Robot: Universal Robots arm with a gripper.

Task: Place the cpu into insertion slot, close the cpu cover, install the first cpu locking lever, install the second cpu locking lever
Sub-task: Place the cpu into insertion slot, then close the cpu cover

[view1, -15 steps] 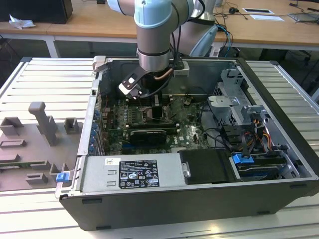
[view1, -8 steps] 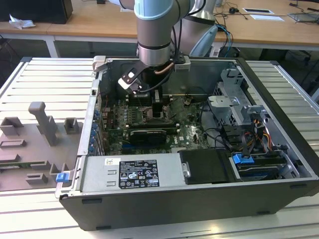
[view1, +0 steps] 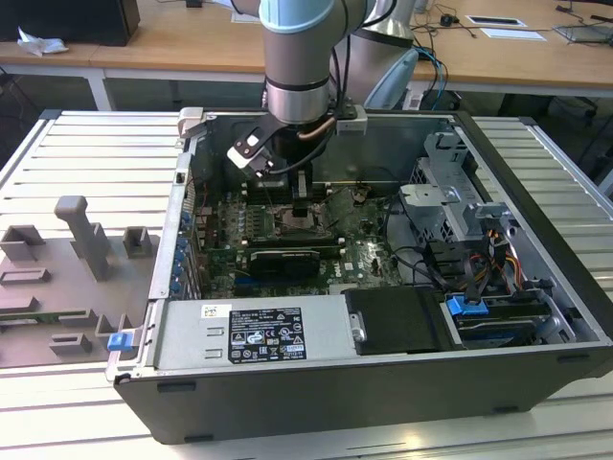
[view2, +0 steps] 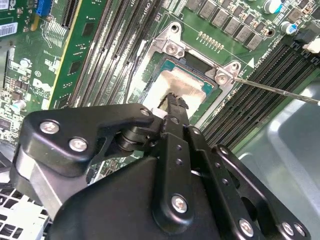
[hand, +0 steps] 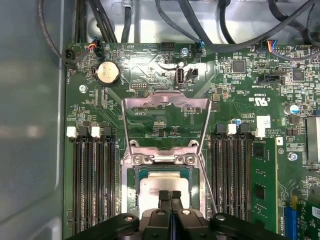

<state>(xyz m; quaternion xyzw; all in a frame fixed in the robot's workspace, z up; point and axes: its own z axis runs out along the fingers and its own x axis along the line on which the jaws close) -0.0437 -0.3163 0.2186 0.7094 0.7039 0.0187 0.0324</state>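
Gripper (hand: 170, 194) closed, tips at cpu (hand: 152, 183) lying in insertion slot (hand: 129, 185), cpu cover (hand: 165, 102) raised; seating probably wants light, level pressure.

Looks like a robotics laboratory or an electronics workshop, not a home. Shows a bench (view1: 86, 163) made of grey metal slats, with an open computer case (view1: 383, 402) lying on it and grey plastic fixtures (view1: 81, 235) beside the case, at the exterior view's left. Shows also a robot arm (view1: 299, 57) reaching down into the case, above the green motherboard (hand: 150, 70) in the first wrist view. Behind the bench, long wooden desks (view1: 192, 38) with papers (view1: 512, 34) and a dark box (view1: 67, 19), as in an engineers' office.
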